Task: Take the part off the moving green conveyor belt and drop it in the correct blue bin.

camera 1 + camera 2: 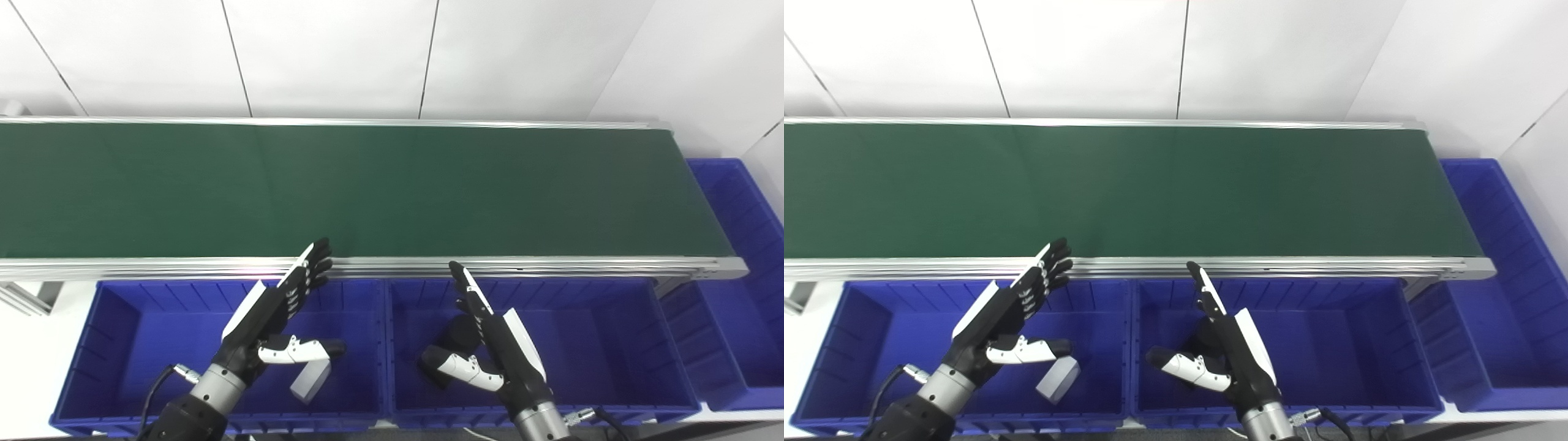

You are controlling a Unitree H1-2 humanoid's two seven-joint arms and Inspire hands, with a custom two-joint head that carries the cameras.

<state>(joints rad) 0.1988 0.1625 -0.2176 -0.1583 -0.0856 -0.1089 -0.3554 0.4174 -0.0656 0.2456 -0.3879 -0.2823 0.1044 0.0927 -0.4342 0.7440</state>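
The green conveyor belt (367, 190) runs across the picture with no part on it. A grey-white block part (310, 380) lies in the left blue bin (116, 349), just under my left hand's thumb. My left hand (278, 306) hovers open over that bin, fingers stretched toward the belt's near rail. My right hand (484, 331) is open above the middle blue bin (600, 343), fingers straight, thumb out to the left. A dark shape sits under its palm; I cannot tell what it is.
An aluminium rail (551, 266) edges the belt's near side, just beyond both hands' fingertips. A third blue bin (741, 257) stands at the belt's right end. White wall panels lie behind the belt.
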